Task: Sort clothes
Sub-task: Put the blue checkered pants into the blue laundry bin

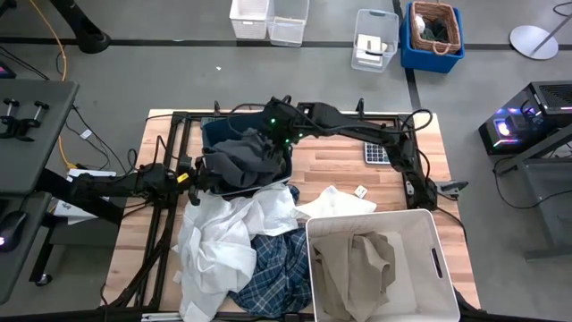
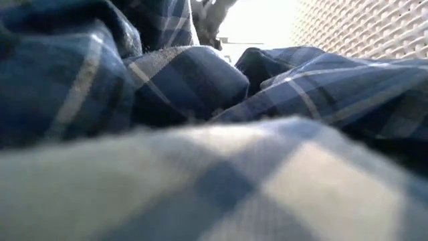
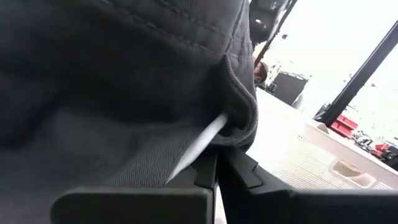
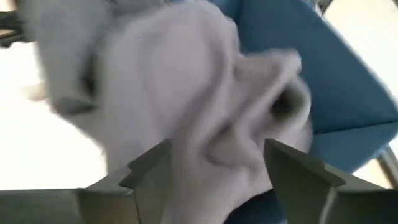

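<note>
A dark grey garment (image 1: 241,161) lies heaped in and over the near rim of the dark blue bin (image 1: 214,132). My left gripper (image 1: 192,174) is at the garment's left edge, shut on it (image 3: 216,180). My right gripper (image 1: 273,134) is over the bin, open (image 4: 214,168), with grey cloth (image 4: 205,106) bunched between its fingers and the bin's blue wall (image 4: 336,81) behind. White shirts (image 1: 228,237) and a blue-white plaid shirt (image 1: 273,273) lie piled on the near table. A beige piece (image 1: 357,264) lies in the white bin (image 1: 429,224). My left gripper pinches a stitched hem fold of the dark grey garment (image 3: 239,118) at its fingertips, with a pale strip (image 3: 199,149) running down into the gap. The cloth hangs slack over and in front of the fingers. My right gripper has grey cloth between its open fingers (image 4: 292,165). I cannot tell whether they touch it.
A calculator (image 1: 376,152) lies on the wooden table right of the blue bin. The plaid shirt (image 2: 200,134) fills the low view, with the white bin's wall (image 2: 361,27) behind it. Bins and baskets stand on the floor beyond the table (image 1: 429,31).
</note>
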Controlling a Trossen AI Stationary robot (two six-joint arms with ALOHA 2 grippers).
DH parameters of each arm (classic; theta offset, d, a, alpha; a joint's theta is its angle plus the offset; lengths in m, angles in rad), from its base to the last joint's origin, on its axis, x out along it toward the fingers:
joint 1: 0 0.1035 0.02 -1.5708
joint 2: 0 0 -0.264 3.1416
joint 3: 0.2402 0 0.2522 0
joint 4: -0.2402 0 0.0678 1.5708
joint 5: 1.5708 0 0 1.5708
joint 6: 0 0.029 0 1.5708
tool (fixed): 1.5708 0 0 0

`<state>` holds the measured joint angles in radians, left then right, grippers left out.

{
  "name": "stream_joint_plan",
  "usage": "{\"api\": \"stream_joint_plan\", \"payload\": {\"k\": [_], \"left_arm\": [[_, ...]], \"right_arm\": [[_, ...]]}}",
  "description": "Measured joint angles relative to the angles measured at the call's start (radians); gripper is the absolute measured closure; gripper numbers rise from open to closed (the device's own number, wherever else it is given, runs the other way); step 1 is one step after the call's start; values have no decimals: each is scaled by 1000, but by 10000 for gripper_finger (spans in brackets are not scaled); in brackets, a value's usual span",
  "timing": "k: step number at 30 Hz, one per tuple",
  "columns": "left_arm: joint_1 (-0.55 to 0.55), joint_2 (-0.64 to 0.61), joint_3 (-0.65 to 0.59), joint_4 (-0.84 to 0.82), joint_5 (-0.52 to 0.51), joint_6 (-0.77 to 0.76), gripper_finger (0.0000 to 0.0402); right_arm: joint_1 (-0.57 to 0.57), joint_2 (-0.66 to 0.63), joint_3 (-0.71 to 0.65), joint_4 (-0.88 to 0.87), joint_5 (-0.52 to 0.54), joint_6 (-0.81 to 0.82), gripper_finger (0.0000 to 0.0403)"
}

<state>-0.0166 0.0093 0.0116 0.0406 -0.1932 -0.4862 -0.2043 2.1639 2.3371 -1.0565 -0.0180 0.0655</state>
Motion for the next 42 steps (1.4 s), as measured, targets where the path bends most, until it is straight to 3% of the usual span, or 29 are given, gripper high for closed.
{"api": "stream_joint_plan", "payload": {"k": [3, 8, 14, 17, 24, 35, 42], "left_arm": [[0, 0, 0, 0, 0, 0, 401], [0, 0, 0, 2, 0, 0, 401], [0, 0, 0, 0, 0, 0, 401], [0, 0, 0, 0, 0, 0, 401], [0, 0, 0, 0, 0, 0, 401], [0, 0, 0, 0, 0, 0, 401], [0, 0, 0, 0, 0, 0, 401]], "right_arm": [[1, -63, -19, -43, -54, -37, 146], [42, -154, -59, -198, -248, -39, 144], [191, -128, -63, -274, -424, -66, 144], [274, -88, -63, -267, -452, -66, 144], [428, 13, -63, -163, -310, -71, 144], [547, 84, -63, -24, -93, -91, 144], [595, 84, -63, 40, -85, -124, 144]]}}
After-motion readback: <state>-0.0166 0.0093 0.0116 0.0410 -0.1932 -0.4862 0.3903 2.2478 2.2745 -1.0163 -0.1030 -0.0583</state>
